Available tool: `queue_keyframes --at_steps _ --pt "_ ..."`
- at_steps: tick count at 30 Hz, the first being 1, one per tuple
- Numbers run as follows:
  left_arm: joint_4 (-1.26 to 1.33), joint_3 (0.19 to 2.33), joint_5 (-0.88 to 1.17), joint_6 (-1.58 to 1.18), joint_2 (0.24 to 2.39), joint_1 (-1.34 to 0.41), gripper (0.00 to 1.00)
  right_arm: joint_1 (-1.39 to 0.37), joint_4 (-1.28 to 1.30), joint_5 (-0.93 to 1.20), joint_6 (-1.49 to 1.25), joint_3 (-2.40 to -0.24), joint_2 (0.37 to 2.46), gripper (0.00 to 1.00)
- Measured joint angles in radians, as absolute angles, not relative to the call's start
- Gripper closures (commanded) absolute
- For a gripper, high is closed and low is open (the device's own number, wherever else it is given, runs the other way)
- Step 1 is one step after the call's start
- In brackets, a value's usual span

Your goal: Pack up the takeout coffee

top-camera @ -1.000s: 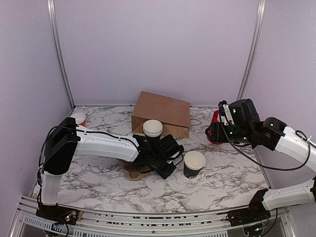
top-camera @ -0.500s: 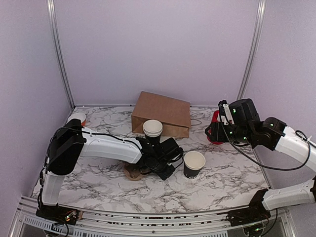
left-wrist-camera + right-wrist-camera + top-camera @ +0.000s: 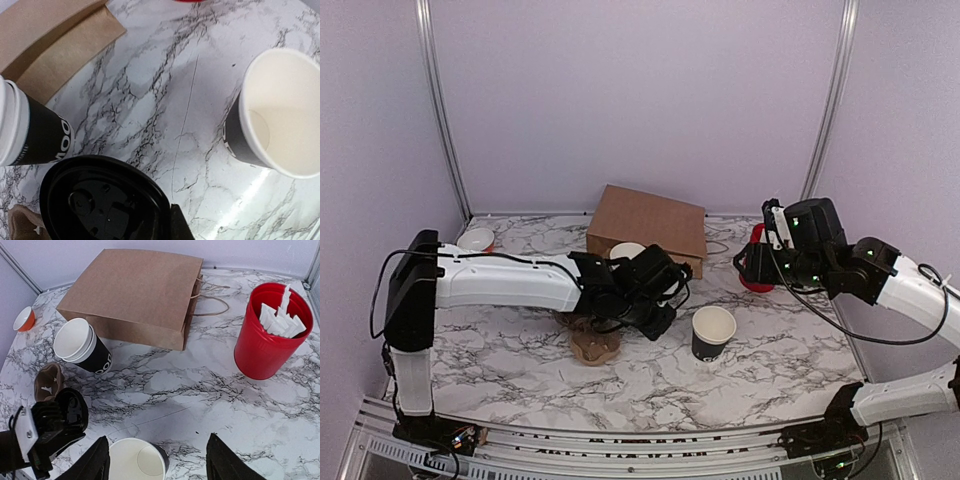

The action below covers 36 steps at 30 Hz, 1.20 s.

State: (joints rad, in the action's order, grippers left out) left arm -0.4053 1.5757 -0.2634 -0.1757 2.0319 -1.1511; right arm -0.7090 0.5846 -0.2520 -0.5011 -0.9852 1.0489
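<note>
The left arm has come up off the table and swung back toward the bag, leaving the brown cardboard sleeve (image 3: 595, 346) lying alone on the white marbled table (image 3: 520, 370). The left gripper (image 3: 655, 315) now hangs just in front of the stack of white-rimmed black paper cups (image 3: 80, 345), half hiding it from above. Its jaws are pinched in on the round black plastic lid (image 3: 102, 202), caught at the rim. The lid rides clear of the table and tilted, its ribbed face turned toward the wrist camera. The single black paper cup with white inside (image 3: 712, 333) stands upright to the right of the lid, mouth up, axis vertical, lidless. Only bare marble lies between the two. The flat brown paper bag (image 3: 130, 290) lies on its side behind the stack, handles toward the tall red plastic cup (image 3: 270, 335) holding white sticks. A small orange bowl (image 3: 23, 319) sits at the far left. The right gripper (image 3: 159, 438) hovers near the red cup, fingers spread wide, gripping nothing.
</note>
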Motion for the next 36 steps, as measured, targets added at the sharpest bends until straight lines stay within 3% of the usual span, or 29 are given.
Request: queue_keyframes --at_steps 6,12,23,36 --pt "-0.395 1.592 -0.214 -0.204 1.875 -1.126 0.98 -0.709 0.532 -0.236 -0.500 -0.985 1.057 0.36" --pt "-0.270 1.561 0.016 -0.329 1.724 -1.040 0.99 -0.709 0.413 -0.194 -0.488 -0.983 1.059 0.32" --pt "0.283 1.395 0.455 -0.782 1.649 -0.934 1.00 -0.709 0.033 -0.013 -0.479 -0.805 0.960 0.19" --pt "1.060 1.402 0.595 -1.419 1.773 -0.935 1.00 -0.709 -0.431 0.247 -0.535 -0.680 0.909 0.06"
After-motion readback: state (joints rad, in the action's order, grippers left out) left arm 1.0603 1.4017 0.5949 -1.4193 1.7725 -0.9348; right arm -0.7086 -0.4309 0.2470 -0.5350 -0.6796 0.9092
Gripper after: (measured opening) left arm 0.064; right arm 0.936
